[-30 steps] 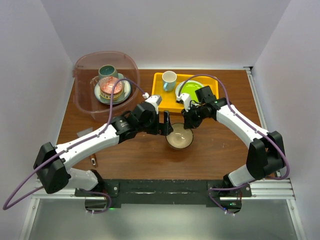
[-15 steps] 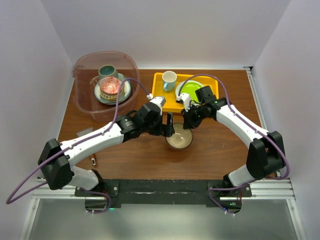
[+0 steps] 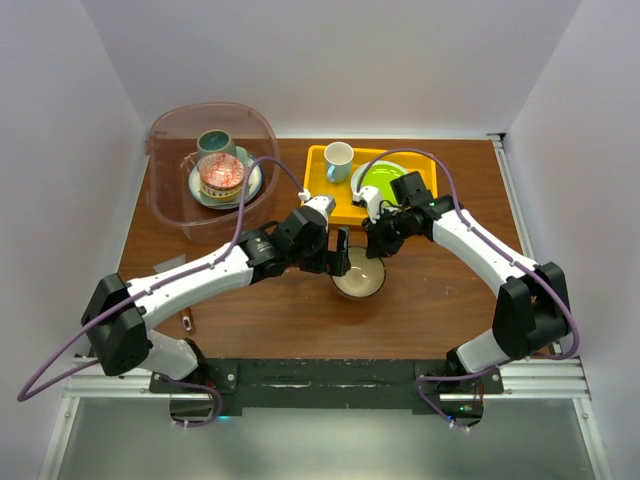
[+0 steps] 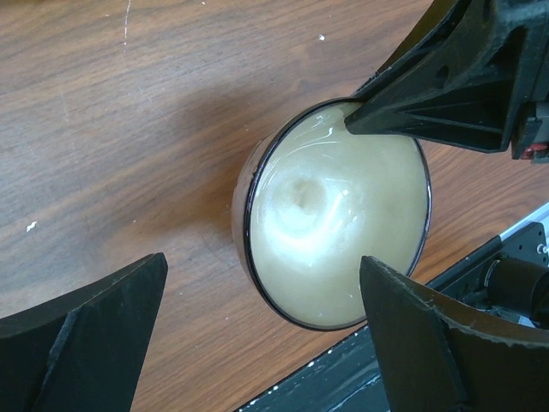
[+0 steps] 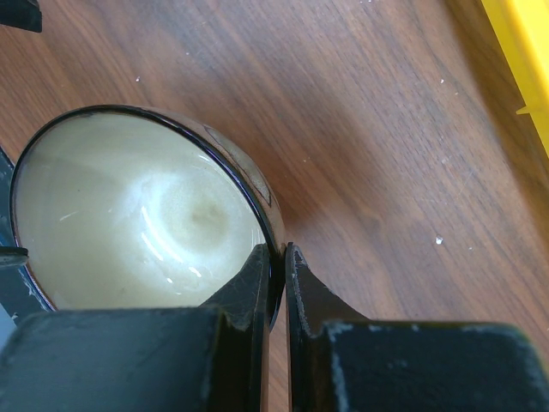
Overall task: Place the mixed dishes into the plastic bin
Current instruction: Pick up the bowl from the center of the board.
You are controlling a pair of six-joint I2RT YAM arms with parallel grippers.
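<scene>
Though dark-rimmed, glossy round bowl

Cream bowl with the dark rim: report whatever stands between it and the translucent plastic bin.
The left arm lies across the straight line from the cream dark-rimmed bowl, pinched at its rim by the right tool, to the translucent pinkish plastic bin; the open left tool flanks the bowl. Nothing else visible between them.

Bright even light w/ glare on bowl glaze, soft shadows
</scene>
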